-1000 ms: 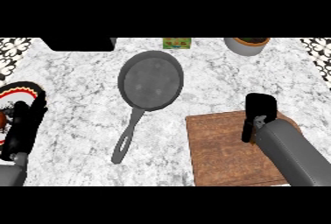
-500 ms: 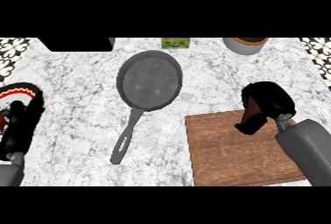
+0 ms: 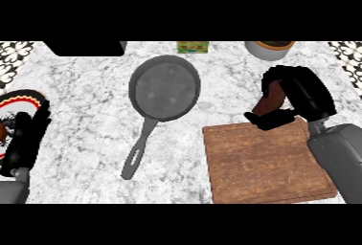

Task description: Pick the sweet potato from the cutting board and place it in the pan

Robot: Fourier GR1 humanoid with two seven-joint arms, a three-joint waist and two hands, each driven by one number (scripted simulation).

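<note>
Sweet potato sits right of centre, grasped in the curled fingers of the right hand above the cutting board's top edge. Pan lies upper centre on the counter. Left hand rests at the left edge, fingers released.

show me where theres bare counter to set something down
Bare marble lies between the pan handle and the cutting board, and left of the handle toward the left hand. It is crowded at the board's top right, where the right hand holds the sweet potato.
</note>
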